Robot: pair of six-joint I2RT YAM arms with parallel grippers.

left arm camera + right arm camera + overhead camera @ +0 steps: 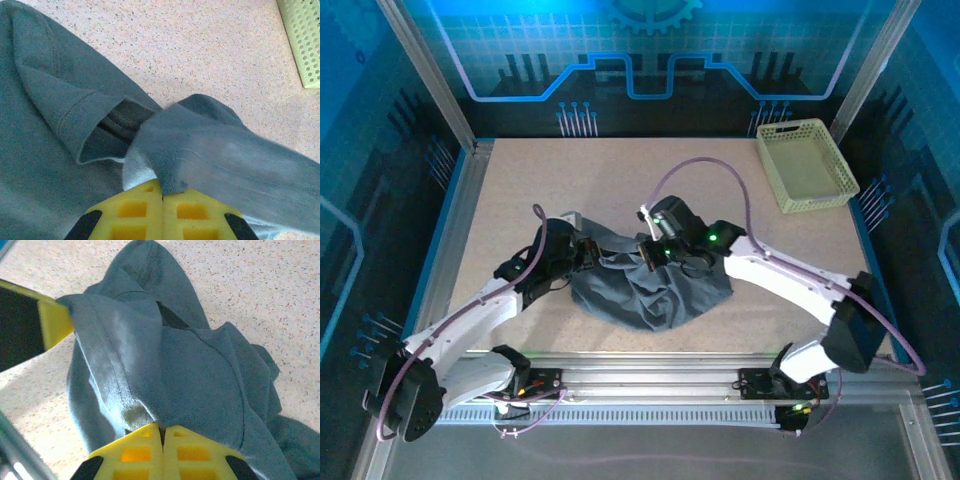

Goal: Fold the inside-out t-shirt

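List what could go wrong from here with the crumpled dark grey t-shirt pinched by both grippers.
1. The left gripper pinches only a thin corner of the dark slate-grey fabric t-shirt; a pull may slip it free.
2. The right gripper is shut on bunched folds, so spreading could leave the shirt twisted.
3. Both grippers sit close together over the heap; they might collide.

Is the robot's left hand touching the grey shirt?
Touching. In the left wrist view, the left hand has shirt cloth pinched between its shut yellow fingers.
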